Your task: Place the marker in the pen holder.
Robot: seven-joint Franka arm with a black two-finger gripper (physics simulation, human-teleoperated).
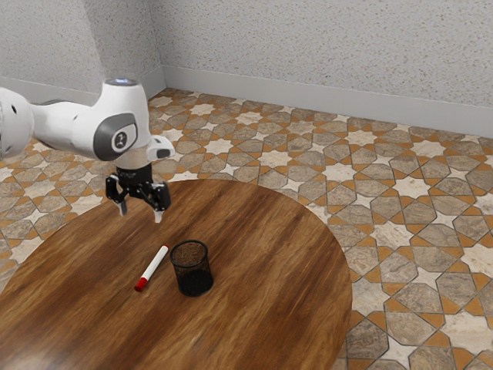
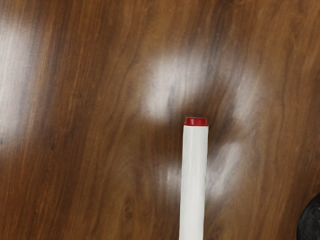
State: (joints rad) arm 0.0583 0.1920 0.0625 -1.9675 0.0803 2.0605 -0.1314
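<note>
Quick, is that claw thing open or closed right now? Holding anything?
Gripper: open, holding nothing; the marker lies on the table.

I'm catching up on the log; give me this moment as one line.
gripper: open, above table | marker: lying on table, beside pen holder | pen holder: upright | placement: not done

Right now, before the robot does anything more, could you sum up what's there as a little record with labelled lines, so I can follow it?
surface: round wooden table
item to move: white marker with red ends, lying on the table
destination: black mesh pen holder, standing upright
spacing: marker beside the pen holder, not touching it
robot's grasping part: black gripper, open and holding nothing, raised above the table
floor: patterned tiles
task status: marker not yet in the pen holder
</note>
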